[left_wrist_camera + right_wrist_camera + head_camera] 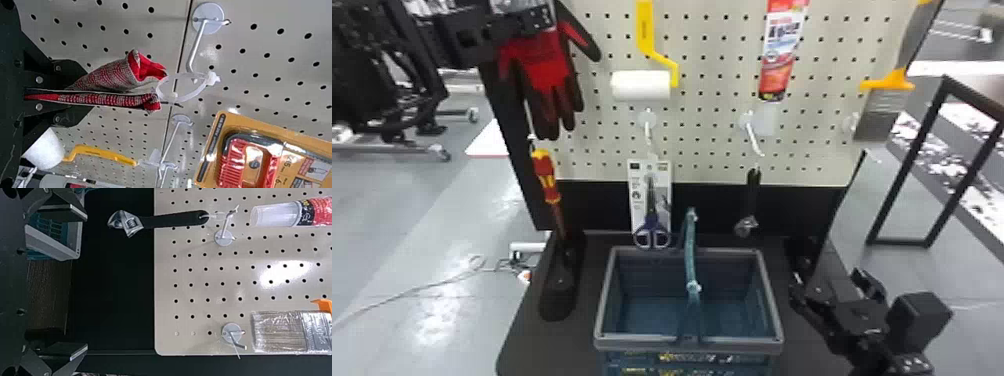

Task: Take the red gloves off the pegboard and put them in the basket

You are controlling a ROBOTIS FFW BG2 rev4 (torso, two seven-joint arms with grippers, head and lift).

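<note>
Here, L gripper (81, 94) (nearer arm) pinches red gloves (544, 70), fingers nearly closed; gloves hang lengthwise vert., above & L of basket (642, 342).

The red gloves (107, 76) had bumpy, knitted cloth cuffs, and the ring (212, 78) by them looked like smooth, see-through plastic. The pegboard (195, 290) was smooth with a shiny patch, and the hook (193, 47) looked like metal. The wrench (127, 222) had a shiny metal head and a dull handle, and the basket (687, 343) looked like dull plastic.
</note>
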